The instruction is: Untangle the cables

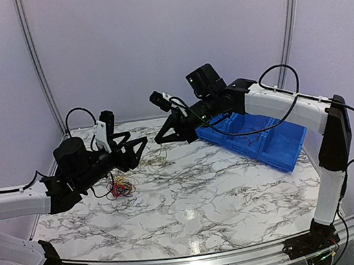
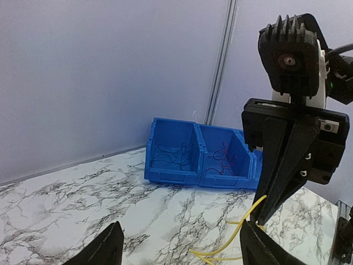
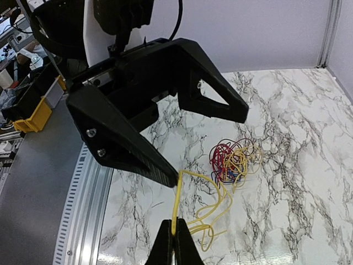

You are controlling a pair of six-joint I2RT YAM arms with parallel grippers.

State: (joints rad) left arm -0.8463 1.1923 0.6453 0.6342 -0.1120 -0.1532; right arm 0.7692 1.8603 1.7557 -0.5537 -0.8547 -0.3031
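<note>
The cables [image 3: 234,162] lie as a small red, blue and yellow tangle on the marble table; in the top view they [image 1: 120,187] sit under the left arm. My right gripper [image 3: 174,231] is shut on a yellow cable [image 3: 205,212] pulled out of the tangle, and holds one end up. My left gripper [image 2: 182,229] is open, and one of its fingertips [image 3: 170,178] sits against the upper end of that yellow cable. In the left wrist view the right gripper [image 2: 260,220] stands close in front with the yellow cable [image 2: 237,236] hanging from it.
A blue three-compartment bin [image 1: 256,136] stands at the back right. In the left wrist view it [image 2: 165,171] holds dark wires on the left and red wires in the middle. The two grippers [image 1: 142,151] [image 1: 159,139] nearly meet at the table's back middle.
</note>
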